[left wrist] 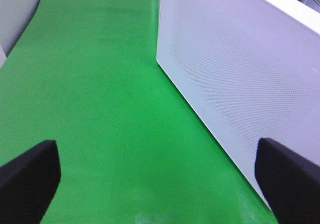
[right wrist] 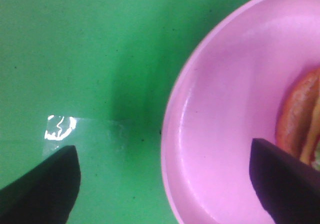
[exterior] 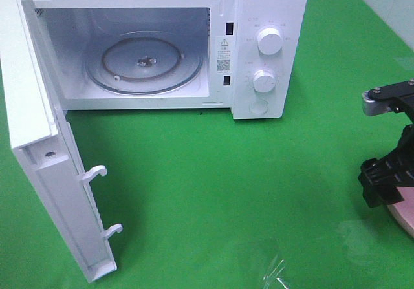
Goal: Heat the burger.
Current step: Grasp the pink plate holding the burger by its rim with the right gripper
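Only a sliver of the burger [right wrist: 299, 118] shows in the right wrist view: a glossy brown bun with a yellow cheese edge, lying on a pink plate [right wrist: 225, 108]. My right gripper [right wrist: 165, 189] hangs open over the plate's rim, one finger above the green mat and the other above the plate beside the burger. In the exterior high view that gripper [exterior: 383, 184] is at the far right over the plate [exterior: 405, 222], and the burger is out of view there. My left gripper [left wrist: 160, 184] is open and empty, next to the outer face of the microwave door [left wrist: 235, 73].
The white microwave [exterior: 259, 17] stands at the back with its door [exterior: 39, 140] swung wide open to the left. Its glass turntable [exterior: 143, 63] is bare. A green mat [exterior: 226, 185] covers the table. A strip of clear tape [right wrist: 60, 126] lies on the mat.
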Robot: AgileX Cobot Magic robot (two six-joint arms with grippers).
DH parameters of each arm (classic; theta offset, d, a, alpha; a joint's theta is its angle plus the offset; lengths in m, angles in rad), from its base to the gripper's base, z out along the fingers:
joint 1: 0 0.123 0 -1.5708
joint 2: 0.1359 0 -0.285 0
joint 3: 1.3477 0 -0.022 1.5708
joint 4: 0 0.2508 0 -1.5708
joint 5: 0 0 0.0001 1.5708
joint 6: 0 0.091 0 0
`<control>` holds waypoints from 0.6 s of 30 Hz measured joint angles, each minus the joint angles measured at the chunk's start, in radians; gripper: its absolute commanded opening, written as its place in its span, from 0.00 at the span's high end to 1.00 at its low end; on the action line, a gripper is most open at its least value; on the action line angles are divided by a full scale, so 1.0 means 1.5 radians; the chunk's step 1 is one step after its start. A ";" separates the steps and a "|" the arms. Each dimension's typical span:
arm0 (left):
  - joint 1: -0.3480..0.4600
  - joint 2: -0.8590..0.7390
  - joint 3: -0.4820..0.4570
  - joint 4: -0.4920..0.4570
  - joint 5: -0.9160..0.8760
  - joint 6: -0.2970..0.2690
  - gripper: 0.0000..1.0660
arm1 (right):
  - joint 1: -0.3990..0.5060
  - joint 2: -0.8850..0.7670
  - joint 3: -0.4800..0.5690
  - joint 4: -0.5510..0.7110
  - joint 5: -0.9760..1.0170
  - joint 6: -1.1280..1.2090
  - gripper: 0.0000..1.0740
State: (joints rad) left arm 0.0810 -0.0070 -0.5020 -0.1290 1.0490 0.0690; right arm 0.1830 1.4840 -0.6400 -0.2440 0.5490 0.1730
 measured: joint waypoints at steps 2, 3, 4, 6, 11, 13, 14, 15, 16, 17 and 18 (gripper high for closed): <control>0.000 0.000 0.000 0.000 0.000 0.000 0.08 | 0.000 0.011 0.000 0.000 -0.009 0.001 0.20; 0.000 0.000 0.000 0.000 0.000 0.000 0.08 | 0.000 0.011 0.000 0.000 -0.009 0.001 0.20; 0.000 0.000 0.000 0.000 0.000 0.000 0.08 | 0.000 0.033 0.000 0.000 -0.026 0.002 0.21; 0.000 0.000 0.000 0.000 0.000 0.000 0.08 | 0.000 0.055 0.000 0.000 -0.042 0.002 0.21; 0.000 0.000 0.000 0.000 0.000 0.000 0.08 | -0.008 0.103 -0.001 0.000 -0.063 0.002 0.23; 0.000 0.000 0.000 0.000 0.000 0.000 0.08 | -0.019 0.119 -0.001 0.000 -0.067 0.002 0.23; 0.000 0.000 0.000 0.000 0.000 0.000 0.08 | -0.035 0.129 -0.001 0.000 -0.075 0.002 0.24; 0.000 0.000 0.000 0.000 0.000 0.000 0.08 | -0.035 0.129 -0.001 0.000 -0.075 0.002 0.24; 0.000 0.000 0.000 0.000 0.000 0.000 0.08 | -0.041 0.135 -0.001 0.000 -0.078 0.002 0.24; 0.000 0.000 0.000 0.000 0.000 0.000 0.08 | -0.047 0.143 -0.001 -0.002 -0.079 0.002 0.25; 0.000 0.000 0.000 0.000 0.000 0.000 0.08 | -0.047 0.143 -0.001 -0.002 -0.079 0.002 0.25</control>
State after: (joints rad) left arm 0.0810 -0.0070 -0.5020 -0.1290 1.0490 0.0690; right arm 0.1130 1.6980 -0.6420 -0.2470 0.4300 0.1760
